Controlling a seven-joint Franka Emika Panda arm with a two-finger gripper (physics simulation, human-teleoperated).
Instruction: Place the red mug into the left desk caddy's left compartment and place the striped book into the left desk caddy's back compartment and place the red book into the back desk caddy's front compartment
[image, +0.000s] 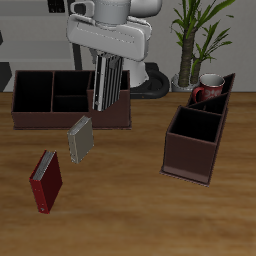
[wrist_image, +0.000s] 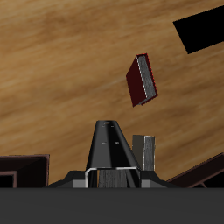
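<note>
Red book is nearest the table's front edge, well apart from the claw; stiff light hardback, best pinched across its covers near the top edge. Plain grey book stands just behind it. Gripper is clamped on the striped book, which hangs upright over the back desk caddy; thin, rigid, probably slippery covers. Left desk caddy is well apart and holds the red mug.
</note>
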